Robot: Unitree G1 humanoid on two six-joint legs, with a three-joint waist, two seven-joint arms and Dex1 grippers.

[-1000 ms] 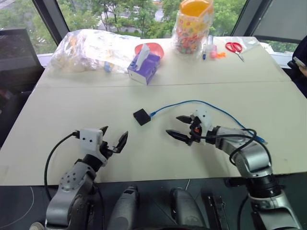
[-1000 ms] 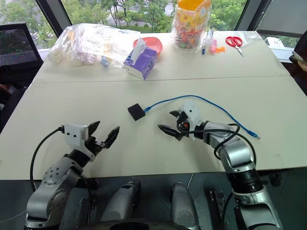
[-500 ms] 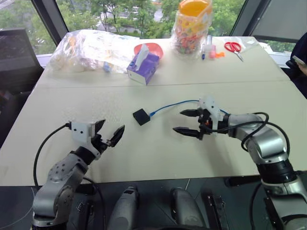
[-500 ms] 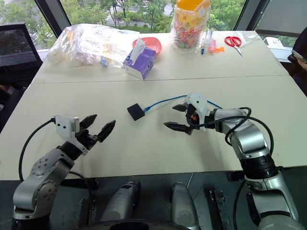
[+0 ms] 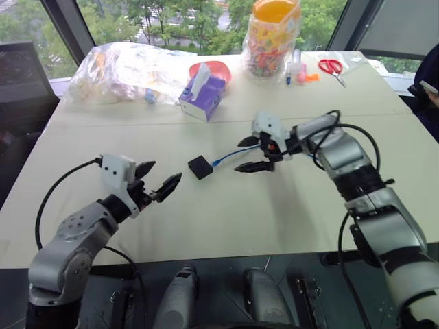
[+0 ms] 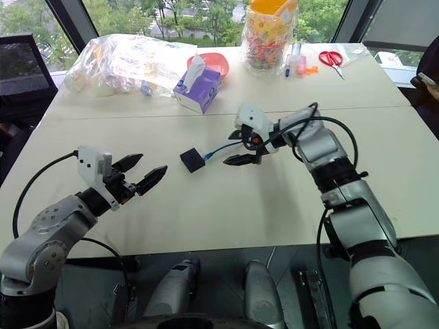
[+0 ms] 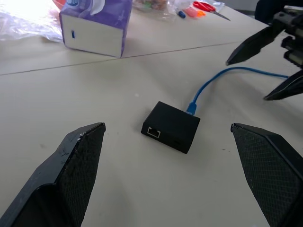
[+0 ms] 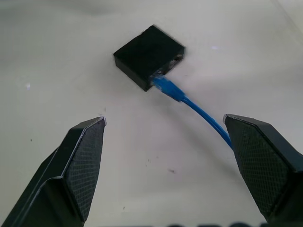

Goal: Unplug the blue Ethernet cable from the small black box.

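Observation:
The small black box (image 5: 200,166) lies flat on the beige table (image 5: 226,212), near its middle. The blue Ethernet cable (image 5: 228,157) is plugged into the box's right side and runs off to the right, where my right arm hides it. My right gripper (image 5: 237,156) hovers open just right of the box, one finger on each side of the cable close to the plug (image 8: 163,86), touching nothing. My left gripper (image 5: 168,169) is open a short way left of the box, pointing at it. The left wrist view shows an empty socket on the box (image 7: 170,126).
At the back stand a purple tissue box (image 5: 202,96), a red bowl (image 5: 214,68), a crumpled clear plastic bag (image 5: 130,68), a jar of coloured sweets (image 5: 276,38), pens (image 5: 296,65) and red scissors (image 5: 333,66). The table's front edge runs just below my arms.
My right gripper has swung forward and to the left along the cable and now straddles it beside the box. The left gripper has risen slightly. Box and cable have stayed put.

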